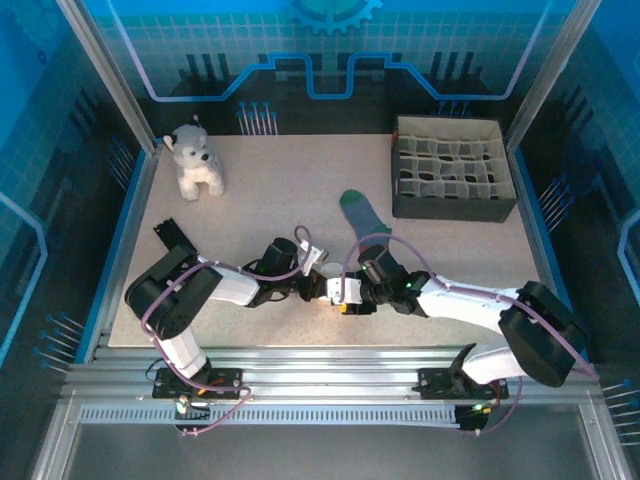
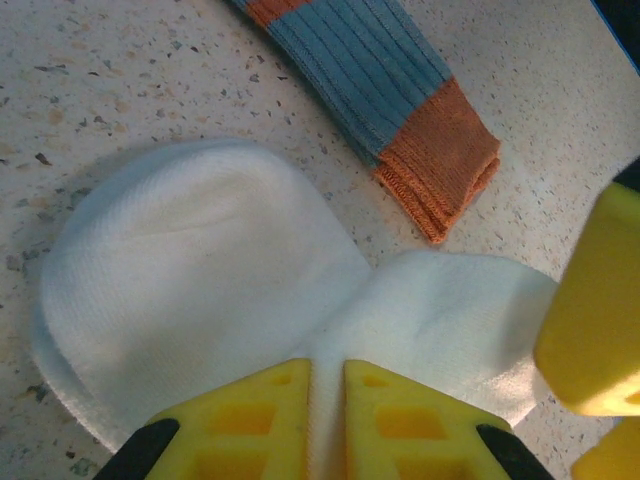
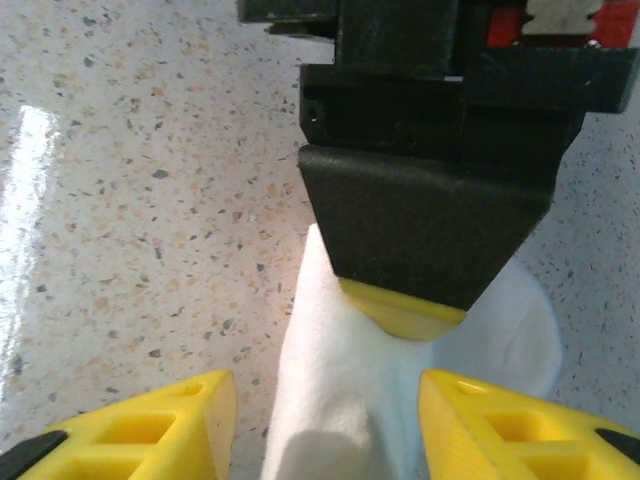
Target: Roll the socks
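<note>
The white sock lies bunched on the table between the two grippers. My left gripper is shut on a fold of this white sock, which bulges out on both sides of the yellow fingers. My right gripper is open, its yellow fingers standing on either side of the white sock with a gap on the left. The left gripper faces it from the far side. The teal sock lies flat just beyond, its orange cuff close to the white sock.
A white-grey plush dog sits at the back left of the table. A dark box with a divider grid stands at the back right. Metal frame posts rise at the back corners.
</note>
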Robot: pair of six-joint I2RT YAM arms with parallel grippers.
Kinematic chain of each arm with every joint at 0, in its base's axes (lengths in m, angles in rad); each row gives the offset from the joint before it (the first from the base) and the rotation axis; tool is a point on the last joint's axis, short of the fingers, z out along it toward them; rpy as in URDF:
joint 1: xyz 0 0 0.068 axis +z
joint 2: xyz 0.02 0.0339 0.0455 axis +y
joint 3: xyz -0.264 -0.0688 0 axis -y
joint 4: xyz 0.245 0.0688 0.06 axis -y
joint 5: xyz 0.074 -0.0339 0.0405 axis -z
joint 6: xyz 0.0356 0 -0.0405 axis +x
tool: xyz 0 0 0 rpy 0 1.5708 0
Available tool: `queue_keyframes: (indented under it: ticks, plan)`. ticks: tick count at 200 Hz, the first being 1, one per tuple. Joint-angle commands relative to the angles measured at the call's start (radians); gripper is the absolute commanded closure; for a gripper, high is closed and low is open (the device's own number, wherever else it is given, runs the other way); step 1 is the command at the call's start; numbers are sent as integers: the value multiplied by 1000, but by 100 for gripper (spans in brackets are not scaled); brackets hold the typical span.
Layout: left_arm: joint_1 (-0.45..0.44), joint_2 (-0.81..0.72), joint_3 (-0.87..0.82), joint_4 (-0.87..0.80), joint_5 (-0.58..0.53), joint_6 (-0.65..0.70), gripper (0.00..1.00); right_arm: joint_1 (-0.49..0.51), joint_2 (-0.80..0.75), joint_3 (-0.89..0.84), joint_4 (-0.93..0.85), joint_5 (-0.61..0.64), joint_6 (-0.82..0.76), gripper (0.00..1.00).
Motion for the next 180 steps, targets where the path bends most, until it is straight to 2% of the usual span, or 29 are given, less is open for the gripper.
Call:
queue_keyframes:
  ticks: [1,140,165,172,180]
  plan:
    - [-5,74,-41,-217,-17,16,88,-19,37,45,-50,-12,-28,49]
    - [41,98,-63,-185,43,-1,89,-27,205,132,-106,45,-88,52]
    - [53,95,-65,-181,56,-13,88,-26,236,159,-143,44,-92,62]
    - [57,94,-68,-175,62,-20,89,-26,244,166,-155,45,-89,69]
    - [63,91,-71,-165,70,-32,88,-25,253,175,-170,43,-84,80]
